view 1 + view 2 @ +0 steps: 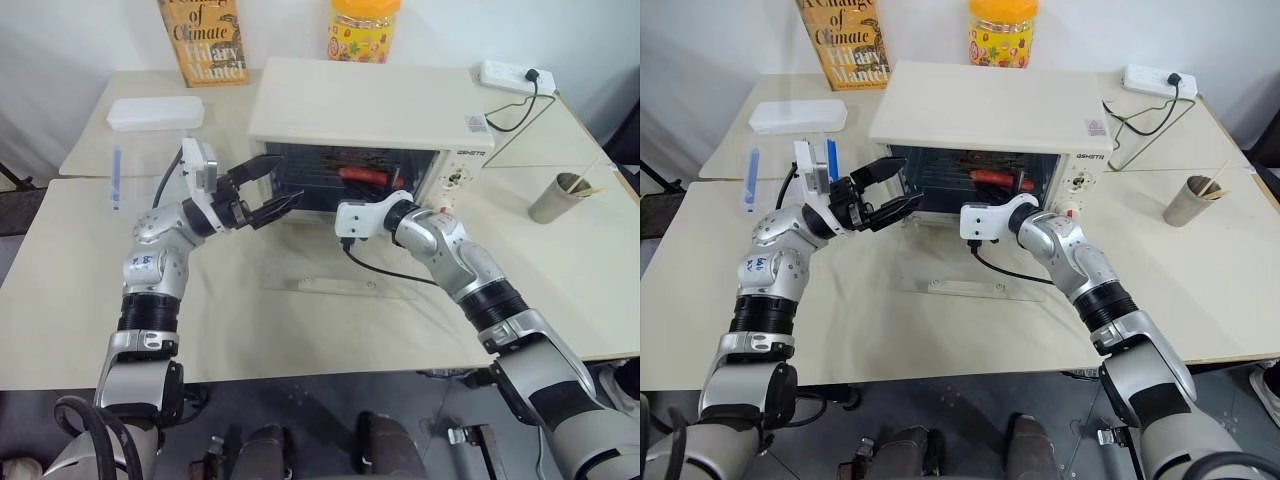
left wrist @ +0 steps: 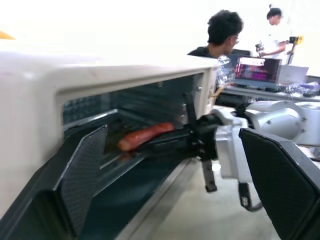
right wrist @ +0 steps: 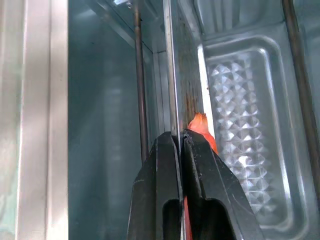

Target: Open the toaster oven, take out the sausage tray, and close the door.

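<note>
The cream-white toaster oven point(image 1: 370, 105) stands at the middle back of the table. Its glass door point(image 1: 340, 272) is folded down flat in front of it. Inside lies a red-orange sausage point(image 2: 145, 135) on the silvery sausage tray point(image 3: 245, 100). My right gripper point(image 3: 180, 136) reaches into the oven mouth and is shut on the tray's thin front rim, right beside the sausage's end. My left gripper point(image 1: 290, 178) hovers open at the left side of the oven opening, above the lowered door, with nothing between its fingers.
Behind the oven stand a book point(image 1: 205, 40) and a yellow jar point(image 1: 362, 28). A white flat box point(image 1: 155, 112) and a clear box with blue clips point(image 1: 115, 175) lie at the left. A power strip point(image 1: 515, 75) and a paper cup point(image 1: 560, 197) are at the right. People point(image 2: 220, 30) sit in the background.
</note>
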`<state>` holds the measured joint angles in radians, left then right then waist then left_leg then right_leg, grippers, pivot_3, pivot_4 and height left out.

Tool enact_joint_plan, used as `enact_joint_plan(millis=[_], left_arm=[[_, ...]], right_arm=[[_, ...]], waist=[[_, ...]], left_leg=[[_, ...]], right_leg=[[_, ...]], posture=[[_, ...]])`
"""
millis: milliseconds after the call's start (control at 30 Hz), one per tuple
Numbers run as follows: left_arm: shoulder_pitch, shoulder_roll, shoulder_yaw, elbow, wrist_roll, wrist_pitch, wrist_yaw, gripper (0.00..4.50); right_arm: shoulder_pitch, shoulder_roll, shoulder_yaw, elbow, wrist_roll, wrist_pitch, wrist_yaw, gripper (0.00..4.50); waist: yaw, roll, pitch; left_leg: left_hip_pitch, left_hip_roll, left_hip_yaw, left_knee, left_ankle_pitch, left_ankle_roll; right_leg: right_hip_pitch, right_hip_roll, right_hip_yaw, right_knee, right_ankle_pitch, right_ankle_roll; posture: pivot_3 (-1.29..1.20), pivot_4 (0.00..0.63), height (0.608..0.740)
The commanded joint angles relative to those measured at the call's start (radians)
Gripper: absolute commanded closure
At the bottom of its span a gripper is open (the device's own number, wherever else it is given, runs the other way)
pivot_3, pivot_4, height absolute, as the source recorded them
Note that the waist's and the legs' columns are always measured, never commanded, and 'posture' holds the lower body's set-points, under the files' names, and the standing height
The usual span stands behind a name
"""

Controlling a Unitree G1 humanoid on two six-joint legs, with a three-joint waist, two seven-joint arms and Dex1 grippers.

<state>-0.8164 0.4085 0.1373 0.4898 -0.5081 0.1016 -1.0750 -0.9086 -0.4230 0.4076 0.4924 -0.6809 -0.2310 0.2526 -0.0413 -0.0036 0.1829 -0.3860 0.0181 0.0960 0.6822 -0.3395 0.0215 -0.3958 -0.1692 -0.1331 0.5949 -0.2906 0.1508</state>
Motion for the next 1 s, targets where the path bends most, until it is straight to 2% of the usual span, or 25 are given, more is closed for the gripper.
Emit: enact_joint_plan(millis=[33, 167, 400, 533, 733, 867, 1000], left_arm=[[-0.048, 0.007, 0.023, 0.061, 0.009, -0.025, -0.015, 0.00], [-0.086, 0.016, 0.025, 0.131, 0.013, -0.024, -0.048, 0.00], [-0.127, 0.025, 0.020, 0.188, 0.020, -0.006, -0.099, 0.00], [-0.136, 0.021, 0.022, 0.198, 0.023, 0.001, -0.105, 0.00], [-0.129, 0.009, 0.020, 0.203, 0.032, -0.001, -0.112, 0.00], [-0.135, 0.002, 0.020, 0.212, 0.039, -0.004, -0.116, 0.00], [-0.124, -0.002, 0.015, 0.224, 0.046, -0.008, -0.142, 0.00]], right_arm=[[-0.017, -0.011, -0.022, -0.078, 0.022, -0.029, 0.003, 4.49], [0.010, -0.030, -0.029, -0.137, 0.022, -0.025, 0.036, 4.49], [0.173, -0.050, -0.053, -0.408, 0.033, 0.063, 0.139, 4.49], [0.223, -0.054, -0.062, -0.494, 0.034, 0.099, 0.172, 4.49], [0.419, -0.090, -0.091, -0.752, 0.031, 0.166, 0.251, 4.49], [0.489, -0.100, -0.101, -0.843, 0.019, 0.182, 0.274, 4.49], [0.604, -0.155, -0.158, -0.949, 0.027, 0.178, 0.287, 4.49]], waist=[[-0.005, 0.000, 0.000], [-0.006, 0.000, 0.000], [-0.005, 0.000, 0.000], [-0.004, 0.000, 0.000], [0.012, 0.000, 0.000], [0.015, 0.000, 0.000], [0.019, 0.000, 0.000]], left_leg=[[0.000, 0.000, 0.000, 0.000, 0.000, 0.000], [-0.001, 0.000, 0.000, 0.002, 0.000, 0.000], [-0.002, 0.000, -0.001, 0.001, 0.000, 0.000], [-0.001, 0.000, -0.001, 0.002, 0.000, 0.000], [-0.002, -0.001, -0.001, 0.001, 0.000, 0.000], [-0.002, -0.001, -0.001, 0.003, 0.000, 0.000], [-0.002, -0.001, -0.001, 0.003, 0.000, 0.000]], right_leg=[[0.000, 0.000, 0.000, 0.000, 0.000, 0.000], [0.000, 0.000, 0.000, 0.000, 0.000, 0.000], [0.000, 0.000, 0.000, 0.000, 0.000, 0.000], [0.000, 0.000, 0.000, 0.000, 0.000, 0.000], [0.000, 0.000, 0.000, 0.000, 0.000, 0.000], [0.000, 0.000, 0.000, 0.000, 0.000, 0.000], [0.000, 0.000, 0.000, 0.001, 0.000, 0.000]], posture=[[0.00, 0.150, 0.740], [0.00, 0.150, 0.740], [0.00, 0.150, 0.740], [0.00, 0.150, 0.740], [0.00, 0.150, 0.740], [0.00, 0.150, 0.740], [0.00, 0.150, 0.740]])
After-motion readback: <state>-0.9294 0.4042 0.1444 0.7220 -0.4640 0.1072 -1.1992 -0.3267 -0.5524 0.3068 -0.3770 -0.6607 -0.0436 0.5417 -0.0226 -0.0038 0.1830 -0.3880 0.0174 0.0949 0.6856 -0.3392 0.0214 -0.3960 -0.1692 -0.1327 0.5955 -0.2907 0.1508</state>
